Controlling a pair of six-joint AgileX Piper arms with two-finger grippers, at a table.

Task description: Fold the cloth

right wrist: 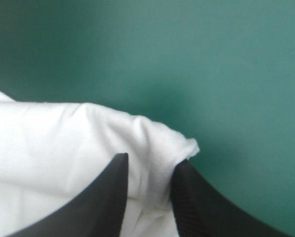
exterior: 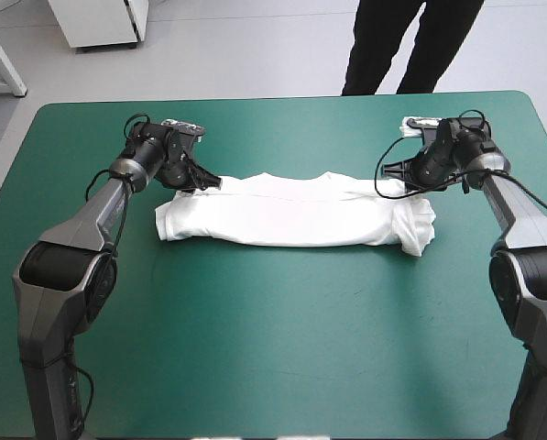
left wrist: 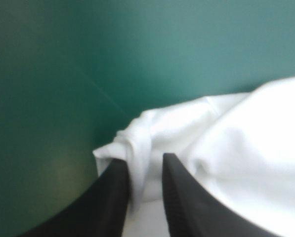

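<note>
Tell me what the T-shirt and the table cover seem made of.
The T-shirt: soft, matte white fabric, probably cotton knit; it wrinkles and bunches at the left gripper. The teal-green cover: smooth, matte, maybe rubber or felt; it lies flat without glare, material uncertain.

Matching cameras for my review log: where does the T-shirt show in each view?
High view: the T-shirt, a long white band across the teal-green cover, nearer its far edge.
Left wrist view: its corner, between the left gripper's opening fingers.
Right wrist view: its corner, between the right gripper's opening fingers.
Shared landmark: the teal-green cover.
</note>
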